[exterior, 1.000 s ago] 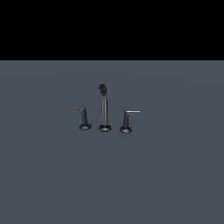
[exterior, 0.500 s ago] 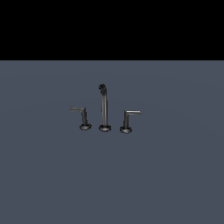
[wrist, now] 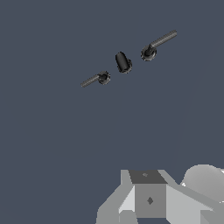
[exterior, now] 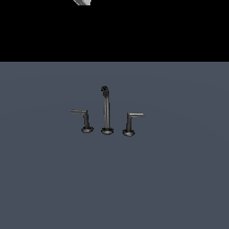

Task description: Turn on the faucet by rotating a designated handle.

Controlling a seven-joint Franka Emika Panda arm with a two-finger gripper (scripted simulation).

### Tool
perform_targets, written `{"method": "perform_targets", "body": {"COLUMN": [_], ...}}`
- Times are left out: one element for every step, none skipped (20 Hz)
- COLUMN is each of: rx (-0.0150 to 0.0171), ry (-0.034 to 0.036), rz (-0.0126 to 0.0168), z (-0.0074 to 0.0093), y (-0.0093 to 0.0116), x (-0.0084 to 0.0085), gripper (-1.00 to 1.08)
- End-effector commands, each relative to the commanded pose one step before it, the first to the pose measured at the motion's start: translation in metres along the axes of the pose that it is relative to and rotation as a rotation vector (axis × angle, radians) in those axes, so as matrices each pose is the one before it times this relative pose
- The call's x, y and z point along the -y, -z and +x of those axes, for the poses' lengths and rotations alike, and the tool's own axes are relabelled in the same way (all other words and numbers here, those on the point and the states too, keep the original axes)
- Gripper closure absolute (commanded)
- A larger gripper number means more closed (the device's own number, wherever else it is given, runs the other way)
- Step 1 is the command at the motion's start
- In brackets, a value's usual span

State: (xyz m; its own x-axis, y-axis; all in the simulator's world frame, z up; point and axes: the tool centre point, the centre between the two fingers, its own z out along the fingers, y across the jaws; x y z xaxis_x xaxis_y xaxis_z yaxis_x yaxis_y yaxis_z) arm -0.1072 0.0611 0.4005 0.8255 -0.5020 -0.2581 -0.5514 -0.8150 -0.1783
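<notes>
The pincer (wrist: 151, 199) is hovering high above the faucet (exterior: 106, 109), well apart from the handle (exterior: 83, 120); its opening cannot be told

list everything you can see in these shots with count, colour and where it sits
spout: 1, dark metal, tall with hooked top, middle of the set
handle: 1, dark post with dull-grey lever, at the exterior view's left of the spout
twin handle: 1, dark post with brighter lever, at the exterior view's right of the spout
surface: 1, slate blue-grey, under the whole set
gripper: 1, grey, high above the set, far from all three pieces; fingers not readable
</notes>
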Motion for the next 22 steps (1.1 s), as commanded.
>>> {"method": "perform_targets", "body": {"rx": [0.01282,0.00378,0.00319,0.00257,0.00192,0.00125,0.00055,-0.00017,-0.00090,-0.00165,-0.00240,-0.00316,-0.00393,-0.00469,-0.00545,-0.00620,-0.00693,-0.00766,-0.00837,-0.00905,-0.00971,-0.01034], "ry": [-0.07583,-0.03023,-0.03042,-0.03058,-0.03073,-0.03084,-0.03092,-0.03098,-0.03101,-0.03101,-0.03100,-0.03094,-0.03087,-0.03078,-0.03065,-0.03050,-0.03032,-0.03012,-0.02991,-0.02965,-0.02940,-0.02910], "rz": [0.00651,0.00110,0.00063,0.00020,-0.00019,-0.00054,-0.00084,-0.00110,-0.00131,-0.00147,-0.00158,-0.00164,-0.00166,-0.00162,-0.00153,-0.00138,-0.00119,-0.00095,-0.00066,-0.00033,0.00006,0.00049], "z": [0.01406,0.00518,0.00502,0.00485,0.00469,0.00451,0.00434,0.00416,0.00398,0.00380,0.00362,0.00343,0.00325,0.00306,0.00287,0.00268,0.00249,0.00230,0.00211,0.00191,0.00172,0.00153], "y": [-0.01553,-0.00642,-0.00656,-0.00669,-0.00682,-0.00694,-0.00705,-0.00716,-0.00725,-0.00734,-0.00743,-0.00750,-0.00757,-0.00762,-0.00767,-0.00771,-0.00775,-0.00777,-0.00778,-0.00779,-0.00778,-0.00777], "x": [0.01304,0.00523,0.00526,0.00528,0.00530,0.00531,0.00532,0.00531,0.00531,0.00530,0.00528,0.00525,0.00522,0.00518,0.00514,0.00510,0.00504,0.00498,0.00492,0.00485,0.00477,0.00470], "gripper": [1.08,1.08,1.08,1.08,1.08,1.08,1.08,1.08,1.08,1.08,1.08,1.08,1.08,1.08,1.08,1.08,1.08,1.08,1.08,1.08,1.08,1.08]}}
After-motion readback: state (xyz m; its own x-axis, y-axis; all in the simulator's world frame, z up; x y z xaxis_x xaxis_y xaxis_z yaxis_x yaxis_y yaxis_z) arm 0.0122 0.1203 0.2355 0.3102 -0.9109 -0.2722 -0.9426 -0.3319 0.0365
